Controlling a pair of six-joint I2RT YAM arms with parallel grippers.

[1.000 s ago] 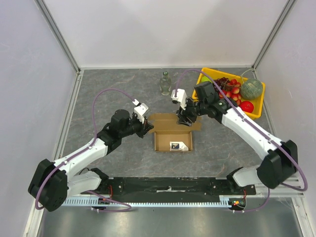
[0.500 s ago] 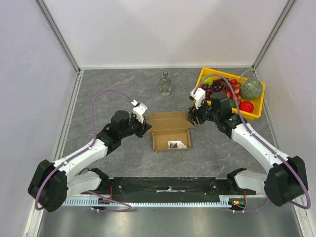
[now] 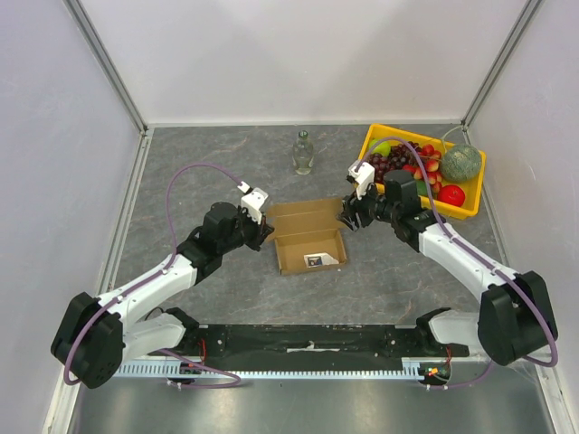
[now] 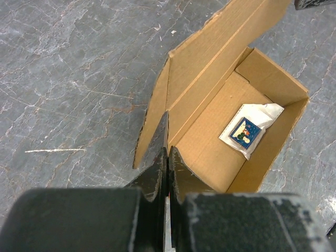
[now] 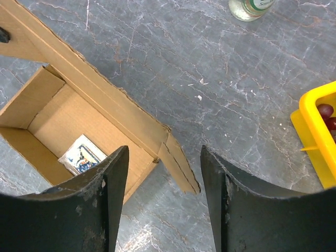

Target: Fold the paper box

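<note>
The paper box [image 3: 308, 240] is an open brown carton in the middle of the table, its lid laid back toward the far side. A small white packet with a blue picture [image 4: 247, 131] lies inside it. My left gripper [image 3: 264, 233] is shut on the box's left side flap [image 4: 152, 123], its fingers [image 4: 157, 173] pinching the cardboard edge. My right gripper [image 5: 164, 152] stands open just above the box's right end. The loose right side flap [image 5: 181, 168] lies between its fingers [image 5: 113, 184], and neither touches it.
A clear glass bottle [image 3: 303, 152] stands behind the box. At the back right, close behind my right arm, sits a yellow tray [image 3: 407, 129] of fruit with a green melon [image 3: 460, 163] on its far end. Walls close in on three sides.
My right gripper has drawn back from over the lid to the box's right end. The box has shifted slightly left and away and turned a little. My left gripper has kept its hold.
</note>
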